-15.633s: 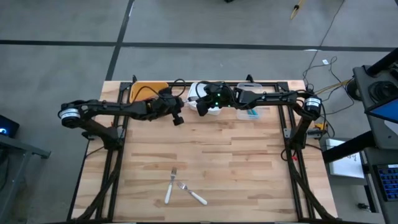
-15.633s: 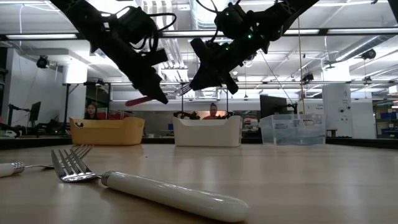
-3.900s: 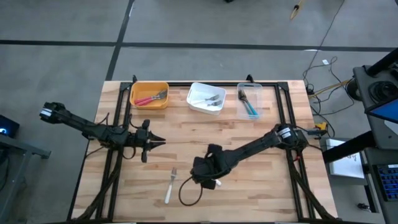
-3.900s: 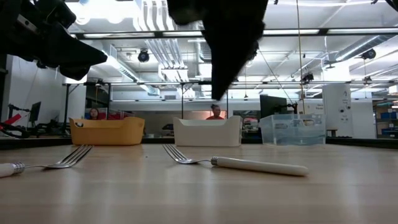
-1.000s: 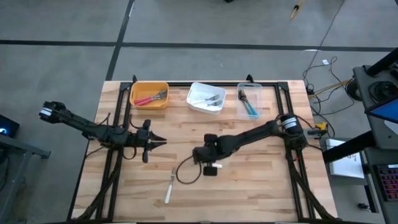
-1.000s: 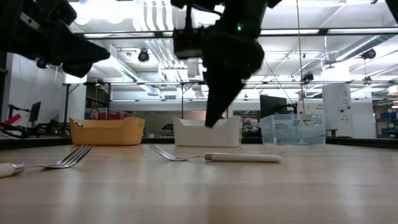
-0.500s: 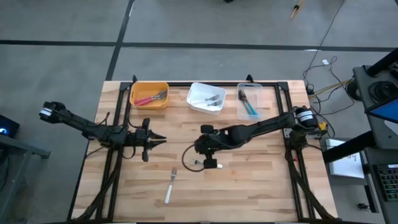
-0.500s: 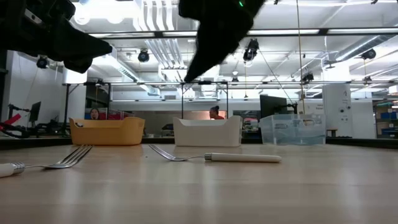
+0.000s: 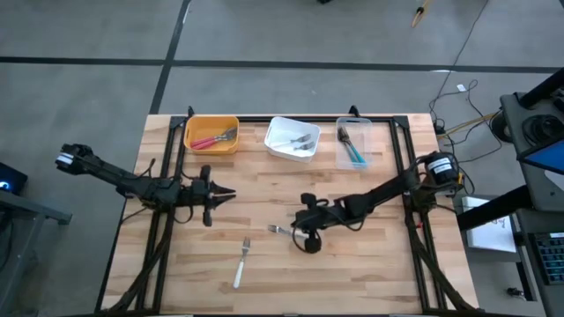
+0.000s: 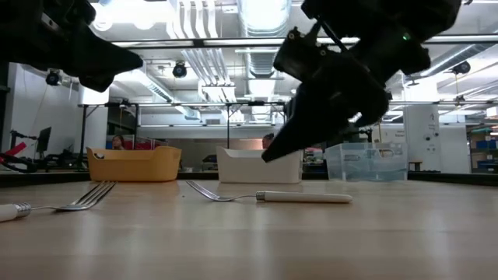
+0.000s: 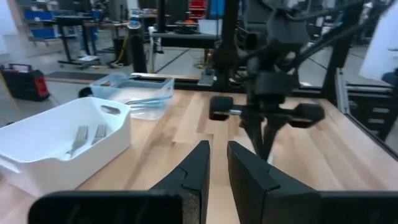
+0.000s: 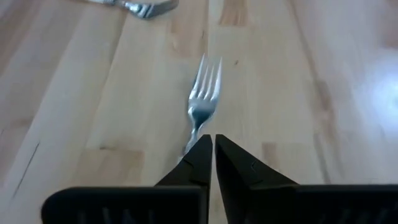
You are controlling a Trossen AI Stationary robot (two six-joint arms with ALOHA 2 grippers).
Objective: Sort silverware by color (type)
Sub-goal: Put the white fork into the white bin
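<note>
A: Where are the forks?

B: Two white-handled forks lie on the wooden table [image 9: 370,264]. One fork [image 9: 241,264] is near the front edge, left of the middle. The other fork [image 9: 284,231] is close to the middle of the table, and its handle goes under the right gripper [image 9: 304,231], so from above you only see the shiny end and part of the handle.

A: Is the right gripper holding it?

B: No. From the low camera the fork lies flat on the table and the gripper hangs above it, not touching. The wrist camera shows its two dark fingers [image 12: 193,163] pressed almost together, with nothing between them. The fork's prongs show just past the tips.

A: And the left gripper?

B: The left gripper [image 9: 225,195] hangs over the left side of the table, well away from both forks. Its fingers [image 11: 194,168] have a thin gap, and nothing is in it.

A: What is in the bins?

B: Along the back edge, the orange bin [image 9: 211,135] has pink handles in it. The white bin [image 9: 293,139] has forks too, but they are hard to count. The clear bin [image 9: 353,144] has blue ones. From the low camera the bin walls hide everything inside.
</note>
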